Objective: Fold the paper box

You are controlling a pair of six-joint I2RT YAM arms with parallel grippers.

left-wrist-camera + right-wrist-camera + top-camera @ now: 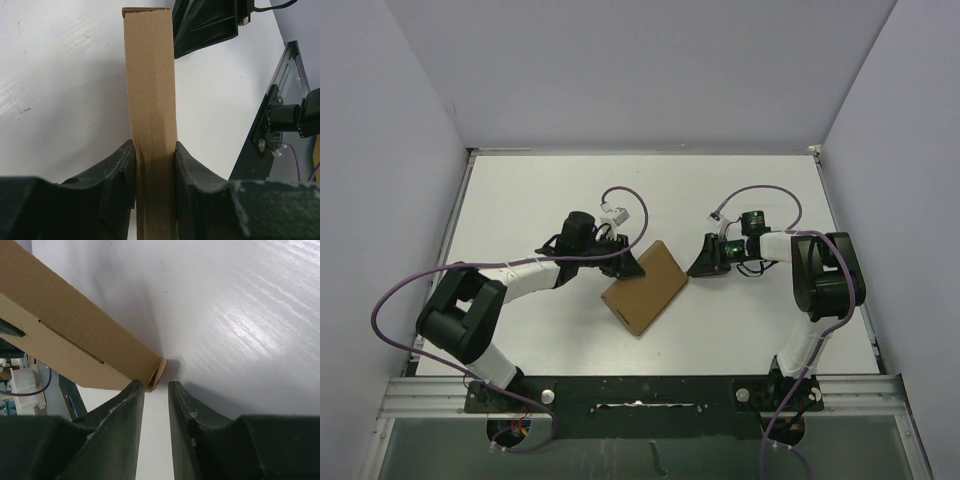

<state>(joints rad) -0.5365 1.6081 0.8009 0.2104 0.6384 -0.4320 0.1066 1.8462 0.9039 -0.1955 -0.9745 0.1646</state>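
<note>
The paper box [645, 288] is a thin brown cardboard box, folded shut and held tilted above the white table [520, 200]. My left gripper [625, 265] is shut on its left edge. In the left wrist view the box's narrow side [150, 75] runs up between both fingers [190, 170], which press on it; gripper [155, 150]. My right gripper [702, 260] is at the box's right corner, apart from it. In the right wrist view the gripper [155, 386] stands narrowly open with nothing between the jaws, and the box's corner [159, 371] is just ahead of the left finger.
Grey walls close in the table on three sides. The metal rail [640, 390] with the arm bases runs along the near edge and also shows in the left wrist view [272, 115]. Purple cables [390, 300] loop from both arms.
</note>
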